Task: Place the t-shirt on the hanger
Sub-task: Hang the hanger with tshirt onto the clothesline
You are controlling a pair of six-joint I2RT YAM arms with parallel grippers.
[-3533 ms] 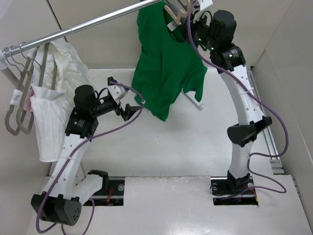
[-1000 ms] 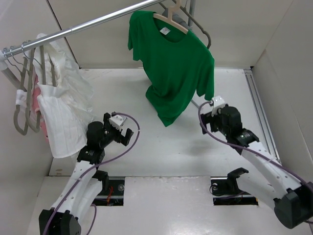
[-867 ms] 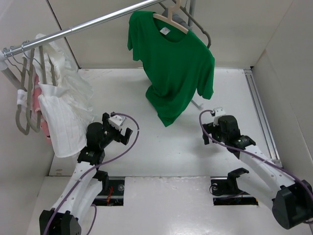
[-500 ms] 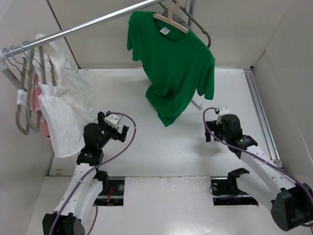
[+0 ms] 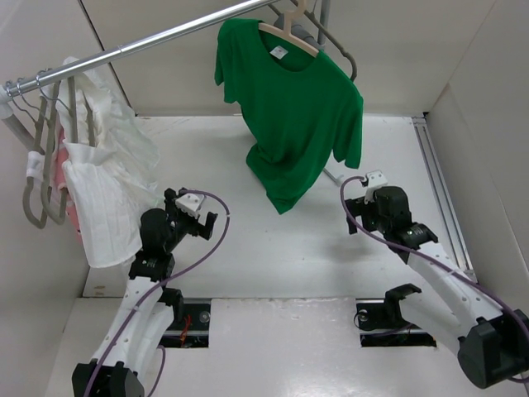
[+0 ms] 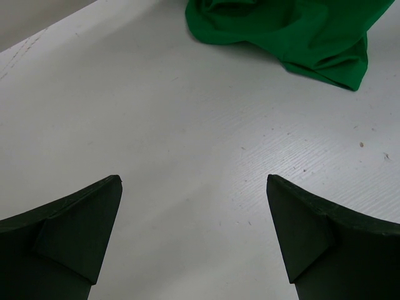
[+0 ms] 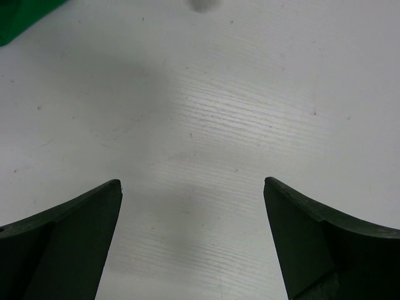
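The bright green t-shirt (image 5: 293,107) hangs on the pale beige hanger (image 5: 285,29), whose hook sits on the metal rail (image 5: 149,41) at the top. Its hem hangs down to the table. My left gripper (image 5: 194,212) stands low over the table, left of the shirt, open and holding nothing. My right gripper (image 5: 354,208) stands low at the right, below the shirt's sleeve, also open and holding nothing. In the left wrist view the t-shirt's hem (image 6: 294,31) lies beyond my open left gripper (image 6: 194,181). A green corner of the t-shirt (image 7: 19,15) shows at the top left beyond my open right gripper (image 7: 192,182).
White garments (image 5: 107,190) and grey hangers (image 5: 37,182) hang at the rail's left end. Another grey hanger (image 5: 335,41) hangs behind the t-shirt. A metal track (image 5: 438,190) runs along the table's right edge, and walls close in on three sides.
Earlier my right gripper was up at the hanger; now it is down near the table, apart from the shirt. In the last second both arms drew back slightly.
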